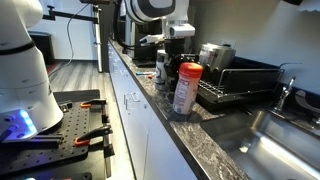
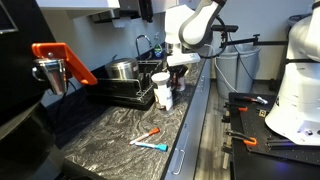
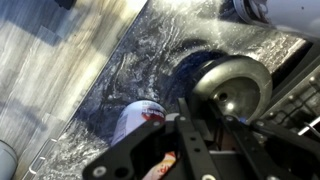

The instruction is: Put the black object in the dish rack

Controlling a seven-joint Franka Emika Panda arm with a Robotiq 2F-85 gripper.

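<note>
My gripper (image 1: 165,62) hangs over the stone counter, beside the dish rack's near end. Its fingers look closed on a black object (image 1: 163,72) with a small orange mark, which hangs below them. The gripper also shows in an exterior view (image 2: 173,70). In the wrist view the black fingers (image 3: 197,105) fill the lower middle and hide most of the object. The dish rack (image 1: 245,92), a wide black wire rack, stands on the counter and holds a steel pot (image 1: 215,55). The rack (image 2: 118,92) and the pot (image 3: 235,90) show in other views too.
A white jar with a red lid (image 1: 187,88) stands on the counter just by the gripper, seen again in an exterior view (image 2: 162,92) and in the wrist view (image 3: 135,122). The steel sink (image 1: 285,140) lies past the rack. Two markers (image 2: 150,137) lie on the counter.
</note>
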